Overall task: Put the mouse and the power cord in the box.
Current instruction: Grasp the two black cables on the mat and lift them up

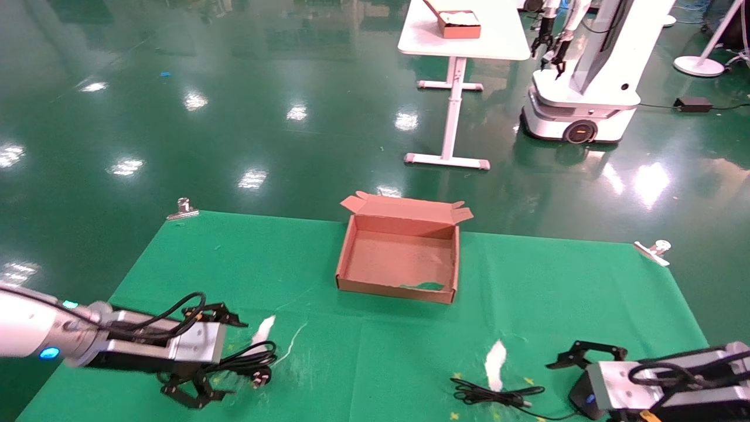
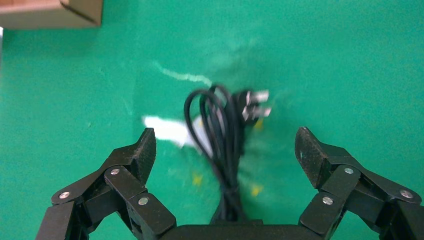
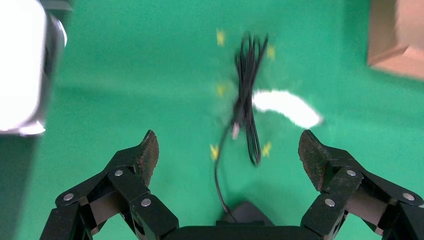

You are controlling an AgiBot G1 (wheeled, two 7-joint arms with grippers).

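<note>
While both grippers gape, left gripper [image 1: 220, 357] straddles the cord [image 1: 249, 358], right gripper [image 1: 571, 363] the mouse [image 3: 245, 212], box [image 1: 398, 287] empty.

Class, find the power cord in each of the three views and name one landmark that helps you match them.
Head view: power cord lower left, by the left gripper.
Left wrist view: centre, between open fingers.
Right wrist view: not in it.
Shared landmark: the box, a corner showing in both wrist views.
</note>
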